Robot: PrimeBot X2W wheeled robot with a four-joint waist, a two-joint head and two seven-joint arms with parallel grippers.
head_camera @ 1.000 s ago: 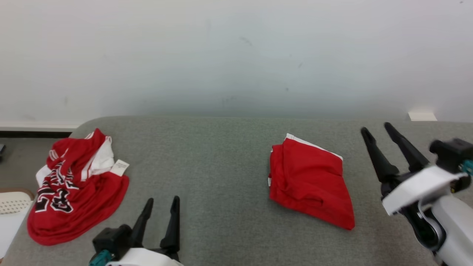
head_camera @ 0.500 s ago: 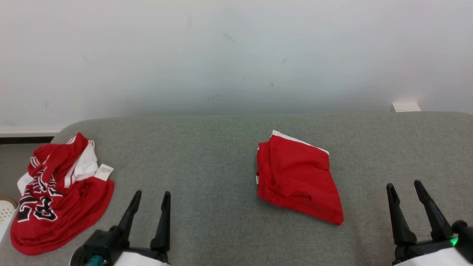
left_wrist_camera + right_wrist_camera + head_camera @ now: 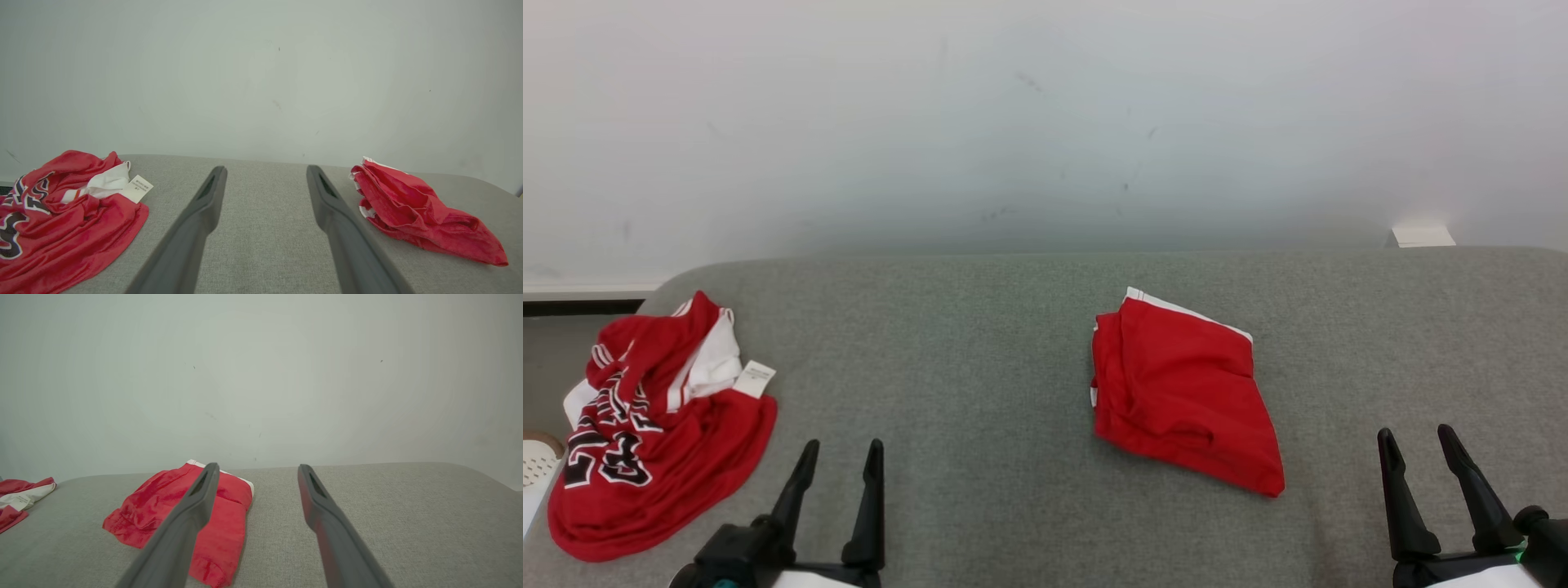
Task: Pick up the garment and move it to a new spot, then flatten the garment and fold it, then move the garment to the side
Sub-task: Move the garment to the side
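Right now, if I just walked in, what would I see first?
Two bright red clothes on the grey surface: a crumpled jersey with black-and-white lettering at the far left, and a folded red garment right of the middle. At the near edge, the left hand and right hand are open and empty.

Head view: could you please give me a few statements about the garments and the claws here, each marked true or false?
1. The left claw and the right claw are both open and empty. True.
2. The folded red garment lies on the grey surface. True.
3. The crumpled jersey lies to the right of the folded red garment. False: it lies to its left, at the surface's left end.
4. The two garments touch. False: bare grey surface separates them.
5. A white label shows on the crumpled jersey. True.
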